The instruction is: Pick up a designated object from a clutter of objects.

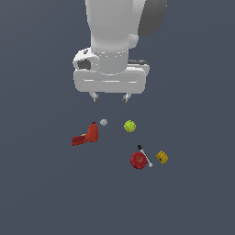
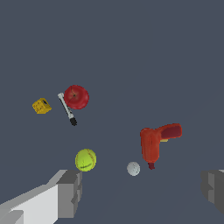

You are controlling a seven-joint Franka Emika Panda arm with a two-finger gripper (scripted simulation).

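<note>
Smooth white gripper (image 1: 110, 97) hanging above the dark grey floor (image 1: 41, 193), blocky grey fingers (image 2: 70, 192) spread wide, nothing between them. Fuzzy-looking yellow-green ball (image 1: 130, 126) with faint seam lines resting free on the floor, below the gripper and toward the exterior view's right, close beside one finger in the wrist view. Tiny matte grey sphere (image 1: 103, 122) just beside a glossy red bottle-like shape (image 1: 87, 136), angular, possibly drill-shaped. Further off, shiny red round object (image 1: 138, 159) touching or nearly touching a thin black-white stick (image 1: 144, 156); small yellow cube (image 1: 161, 157) with dark markings near the stick, apart from it.
</note>
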